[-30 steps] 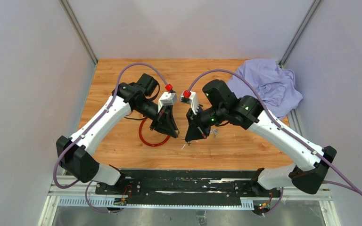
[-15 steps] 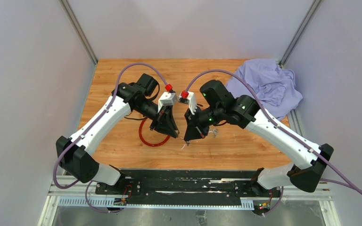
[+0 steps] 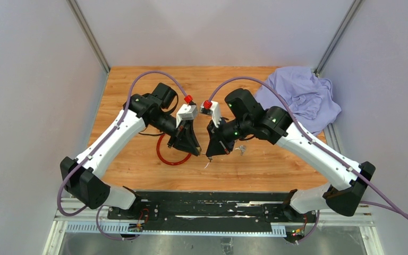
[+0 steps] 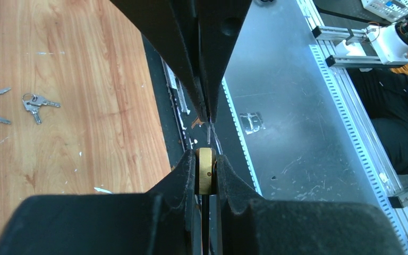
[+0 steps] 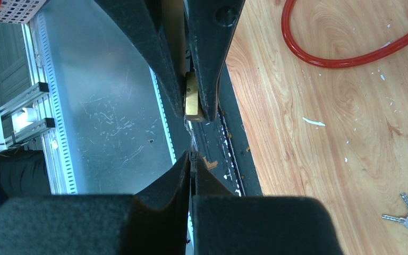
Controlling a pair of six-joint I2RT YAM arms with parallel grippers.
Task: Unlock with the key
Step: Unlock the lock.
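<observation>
A wooden table (image 3: 138, 85) was seen, with a purple cloth (image 3: 303, 95) heaped at its far right, a red cable (image 3: 164, 156) looped left of centre, and spare keys (image 3: 239, 150) lying just right of the grippers. A brass padlock (image 4: 205, 178) was clamped in the left gripper (image 3: 197, 152). A thin key (image 4: 208, 133) was pinched in the shut right gripper (image 3: 210, 155) and pointed at the padlock. Whether it had entered could not be told. Both arms were bent inward, with the fingertips brought nearly together over the near-centre table.
</observation>
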